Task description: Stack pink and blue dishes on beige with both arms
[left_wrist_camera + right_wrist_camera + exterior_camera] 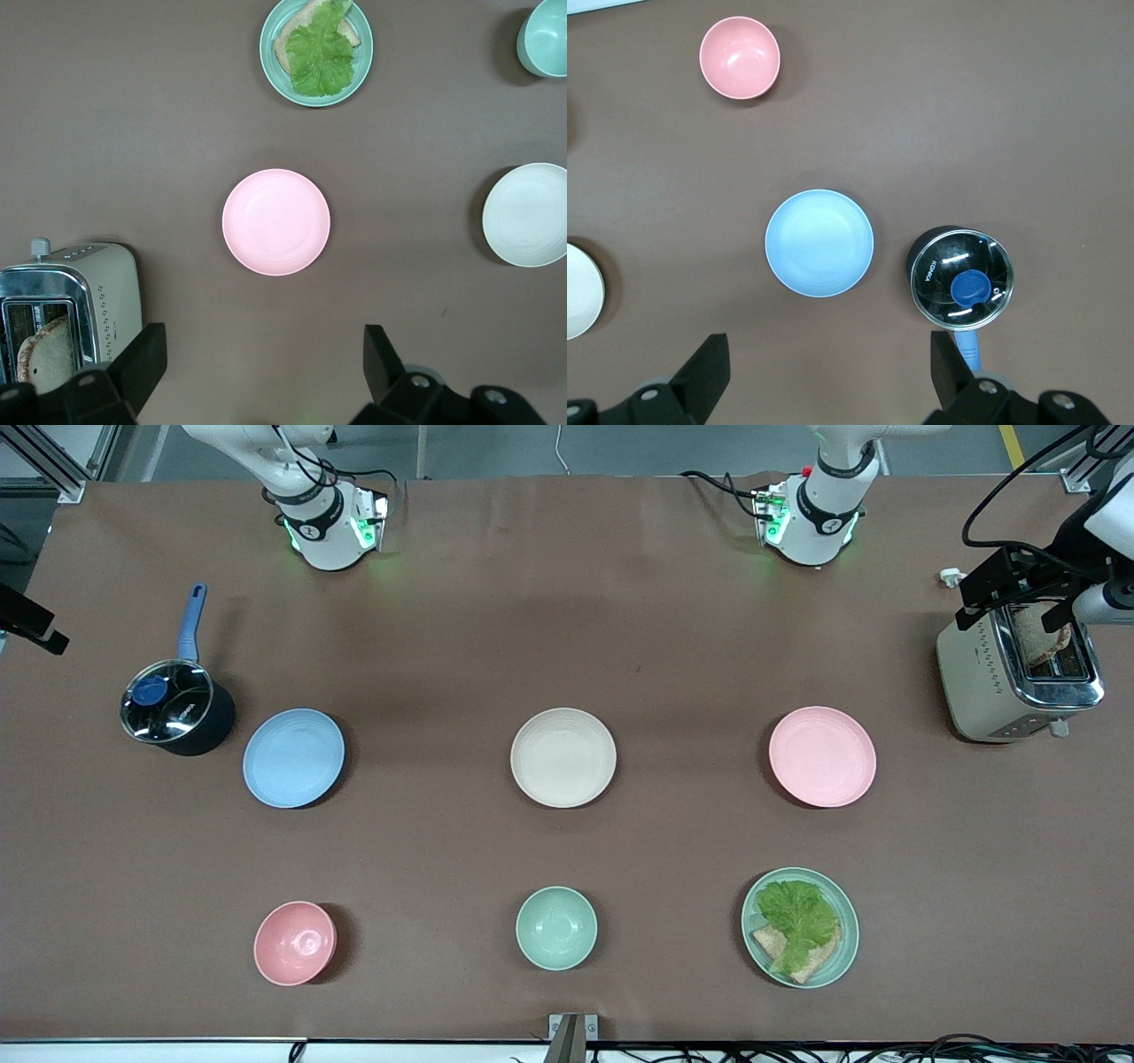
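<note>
Pink plate apart from "KONKA"-lettered saucepan lid

Blue plate, beige plate, pink plate: matte, smooth. Toaster, beside pink plate: shiny metal top, matte cream sides. Saucepan, beside blue plate: clear glossy lid. Table cover: dull brown.

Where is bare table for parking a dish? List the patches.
Free: the wide strip between the arm bases and the plate row; gaps beside the beige plate toward the blue plate and pink plate. Crowded: blue plate close beside the saucepan.
</note>
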